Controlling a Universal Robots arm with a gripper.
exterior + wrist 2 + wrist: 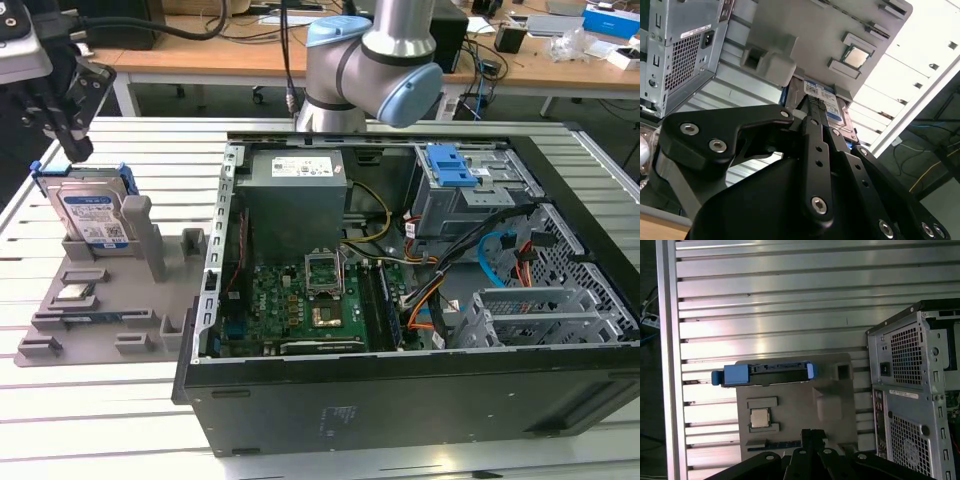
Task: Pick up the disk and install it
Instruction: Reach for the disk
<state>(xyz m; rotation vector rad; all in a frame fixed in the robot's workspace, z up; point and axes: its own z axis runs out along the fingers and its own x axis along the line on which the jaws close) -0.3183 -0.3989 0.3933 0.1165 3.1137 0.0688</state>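
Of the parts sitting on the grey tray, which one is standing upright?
The disk, the silver drive in the blue bracket: it stands on edge in its slot, while the small square chip lies flat on the grey tray.

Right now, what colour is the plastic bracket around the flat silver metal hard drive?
Blue. The plastic bracket shows best in the first wrist view.

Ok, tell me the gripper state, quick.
Gripper: closed, holding nothing, poised near the top edge of the disk.
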